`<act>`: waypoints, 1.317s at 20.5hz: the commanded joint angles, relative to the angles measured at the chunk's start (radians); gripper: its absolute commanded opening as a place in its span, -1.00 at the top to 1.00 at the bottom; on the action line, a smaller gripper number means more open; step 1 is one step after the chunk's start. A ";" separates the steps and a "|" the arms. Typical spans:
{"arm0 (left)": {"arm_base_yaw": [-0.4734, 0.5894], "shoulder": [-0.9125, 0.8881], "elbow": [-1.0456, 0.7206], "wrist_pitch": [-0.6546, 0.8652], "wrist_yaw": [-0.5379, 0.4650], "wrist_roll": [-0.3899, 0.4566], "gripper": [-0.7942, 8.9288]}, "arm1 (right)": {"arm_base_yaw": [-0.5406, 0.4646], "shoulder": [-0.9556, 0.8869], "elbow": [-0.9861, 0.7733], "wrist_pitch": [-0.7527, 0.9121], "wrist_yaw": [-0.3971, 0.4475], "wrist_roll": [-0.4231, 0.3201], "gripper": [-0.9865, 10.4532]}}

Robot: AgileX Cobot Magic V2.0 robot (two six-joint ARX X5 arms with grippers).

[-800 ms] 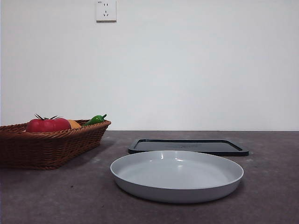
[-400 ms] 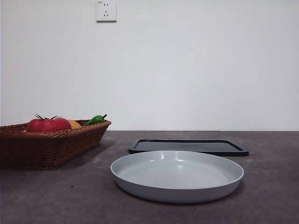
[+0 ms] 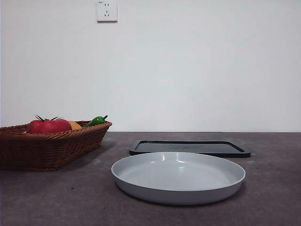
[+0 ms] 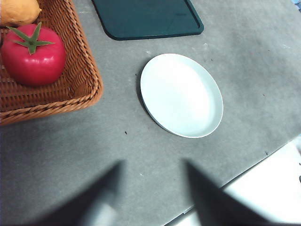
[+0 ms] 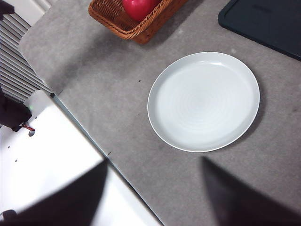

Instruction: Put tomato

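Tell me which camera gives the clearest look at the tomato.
The left wrist view: the whole tomato shows from above, calyx included, lying in the basket. The front view shows only its top above the rim, and the right wrist view cuts it off at the picture's edge.

glossy round tomato (image 4: 33,59): deep red, green calyx
woven wicker basket (image 3: 51,146): brown
round shallow plate (image 3: 178,176): pale grey
flat rectangular tray (image 3: 189,148): dark

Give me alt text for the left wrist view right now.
A red tomato with a green calyx sits in a wicker basket, beside an orange fruit. An empty white plate lies on the grey table near a dark tray. The left tool hangs open above the table, holding nothing.
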 commanded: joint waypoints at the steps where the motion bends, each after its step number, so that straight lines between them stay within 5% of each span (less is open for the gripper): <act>1: -0.003 0.005 0.021 0.008 0.005 0.007 -0.15 | 0.005 0.007 0.020 0.006 0.002 -0.014 0.03; 13: -0.003 0.052 0.021 0.146 -0.077 0.009 -0.26 | 0.005 0.007 0.020 0.018 0.002 -0.014 0.03; 27: -0.003 0.390 0.021 0.506 -0.201 0.080 -0.25 | 0.005 0.007 0.020 0.018 0.002 -0.011 0.03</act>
